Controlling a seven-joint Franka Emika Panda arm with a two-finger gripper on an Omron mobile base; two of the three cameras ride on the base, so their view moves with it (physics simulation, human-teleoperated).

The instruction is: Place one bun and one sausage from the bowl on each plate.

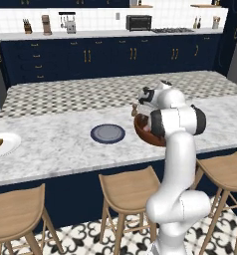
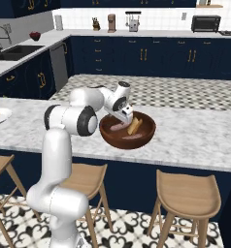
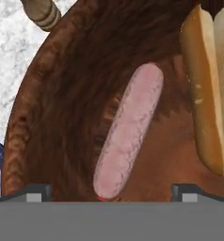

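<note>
- Marble-patterned grey-white counter runs across both base views, with wooden stools tucked under its near edge and dark blue cabinets along the far wall.
- White arm rises from the base and bends forward over the counter, its wrist reaching down into the bowl.
- Reddish-brown bowl sits on the counter in front of the arm; in the left base view it is partly hidden behind the arm's elbow, just right of the blue-grey plate.
- Dark blue-grey plate lies flat on the counter, near the bowl's left side but apart from it; nothing lies on it.
- White plate sits well apart at the far left of the counter, with a tan item on it that is cut off by the picture edge, so I cannot tell which food it is.
- Bun, tan and split, leans against the bowl's inner wall; in the hand view it stands to the right of the sausage, not touching it.
- Pink sausage lies on the bowl's floor, running lengthwise up the hand view from between the fingertips.
- Gripper hangs inside the bowl with its jaws spread wide, one dark tip to each side of the sausage's near end; it grasps nothing.
- Striped wooden piece pokes in beyond the bowl's rim over the counter; I cannot tell what it is.
</note>
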